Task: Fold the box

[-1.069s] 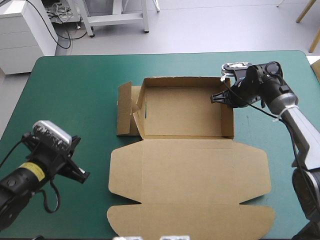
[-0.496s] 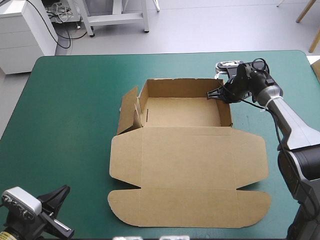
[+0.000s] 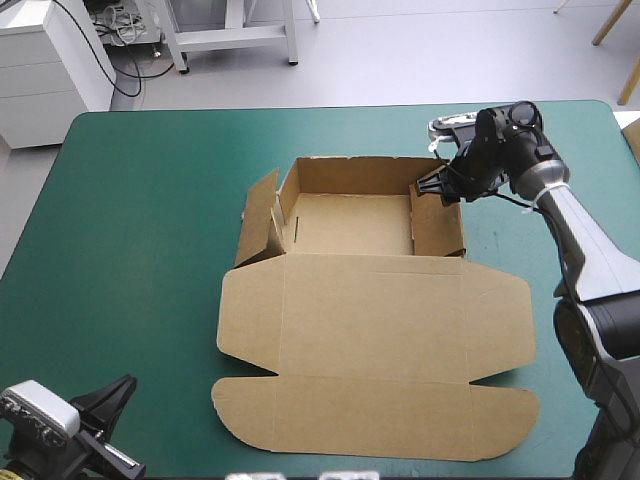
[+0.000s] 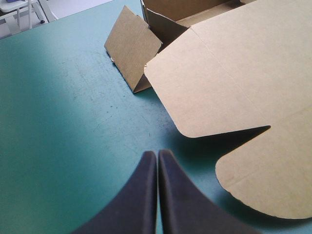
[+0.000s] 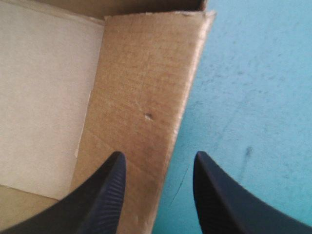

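Observation:
The brown box (image 3: 372,300) lies mid-table as an open tray, its lid (image 3: 375,370) flat toward the near edge. Its left side flap (image 3: 258,218) stands loose and leans outward. My right gripper (image 3: 433,190) is open at the far end of the right wall (image 3: 438,228). In the right wrist view the right gripper (image 5: 158,195) straddles that wall (image 5: 141,97), one finger over the board, the other over the teal-green cover. My left gripper (image 4: 157,163) is shut and empty near the table's near-left corner, short of the lid's rounded corner (image 4: 234,97).
The loose left flap (image 4: 131,48) stands on edge ahead of the left gripper. Teal-green cover (image 3: 140,230) lies bare to the left of the box and in a strip (image 3: 520,240) between the right wall and the table's right edge.
The left arm drew back from the table's left middle to the near-left corner. The right gripper shifted along the right wall, whose panel now leans into the tray. The box slid slightly.

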Controlling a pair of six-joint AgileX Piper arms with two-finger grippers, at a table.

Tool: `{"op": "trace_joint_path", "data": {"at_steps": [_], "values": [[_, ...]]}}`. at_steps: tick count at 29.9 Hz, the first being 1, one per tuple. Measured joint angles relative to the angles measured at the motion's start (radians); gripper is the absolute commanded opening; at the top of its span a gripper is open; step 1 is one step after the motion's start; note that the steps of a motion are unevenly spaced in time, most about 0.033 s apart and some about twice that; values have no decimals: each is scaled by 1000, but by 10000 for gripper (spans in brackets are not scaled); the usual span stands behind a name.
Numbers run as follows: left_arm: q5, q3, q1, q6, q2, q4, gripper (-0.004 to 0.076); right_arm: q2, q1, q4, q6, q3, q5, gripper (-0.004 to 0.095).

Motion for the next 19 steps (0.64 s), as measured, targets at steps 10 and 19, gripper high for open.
{"op": "trace_joint_path", "data": {"at_steps": [10, 19], "values": [[1, 0, 0, 0, 0, 0, -8, -208, 0, -1, 0, -8, 23, 476], [2, 0, 0, 0, 0, 0, -8, -180, 0, -1, 6, 4, 29, 474]]}}
